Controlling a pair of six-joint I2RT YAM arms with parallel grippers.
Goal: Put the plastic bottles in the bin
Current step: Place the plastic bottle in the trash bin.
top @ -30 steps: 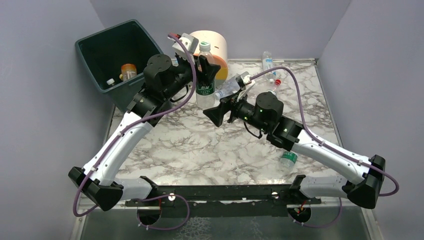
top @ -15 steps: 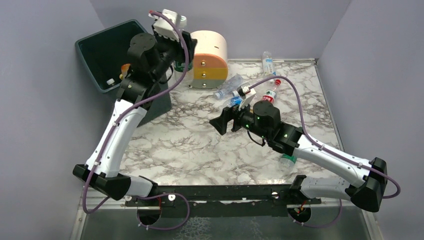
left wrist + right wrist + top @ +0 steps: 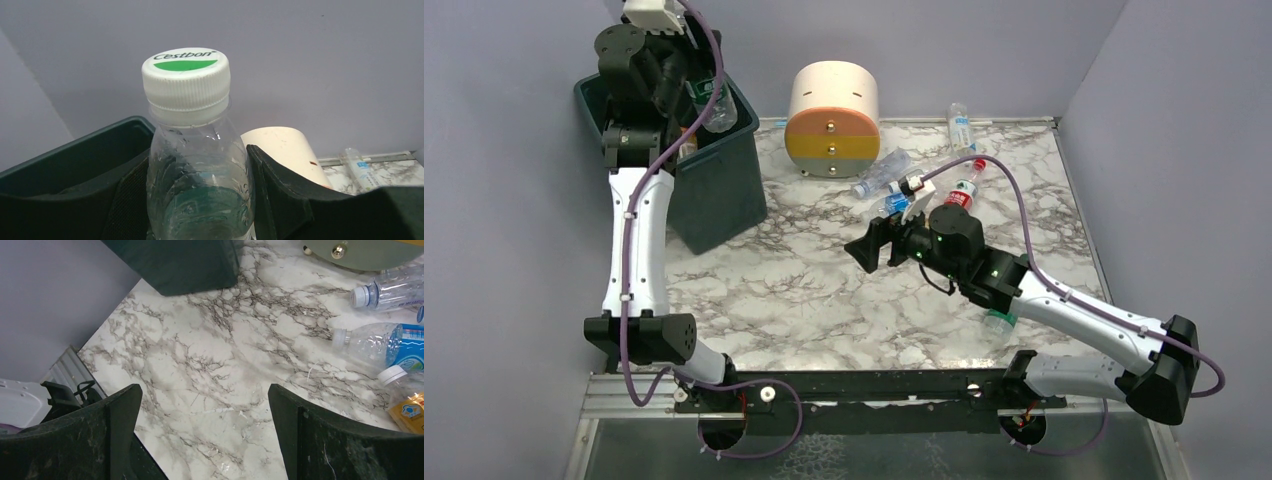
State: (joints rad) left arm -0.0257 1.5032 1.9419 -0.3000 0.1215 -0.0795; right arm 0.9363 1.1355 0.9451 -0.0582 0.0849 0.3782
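Observation:
My left gripper (image 3: 692, 88) is raised over the dark green bin (image 3: 724, 190) at the back left and is shut on a clear bottle (image 3: 197, 165) with a white cap and green label; that bottle also shows in the top view (image 3: 709, 105). An orange bottle (image 3: 686, 143) lies inside the bin, mostly hidden by the arm. My right gripper (image 3: 866, 250) is open and empty above the table's middle (image 3: 205, 405). Several clear bottles lie beside it: two with blue labels (image 3: 882, 175) (image 3: 372, 342), one with a red label (image 3: 964, 188), one at the back (image 3: 960, 125).
The round cream, orange and yellow drawer unit (image 3: 832, 120) stands at the back centre, right of the bin. A green-capped bottle (image 3: 1000, 318) lies under my right forearm. A yellow-labelled bottle (image 3: 405, 400) shows at the right wrist view's right edge. Grey walls enclose the marble table (image 3: 804, 290).
My left arm has swung left and up with the clear bottle, from beside the drawer unit to above the bin. My right gripper has stayed open and drifted slightly down-right.

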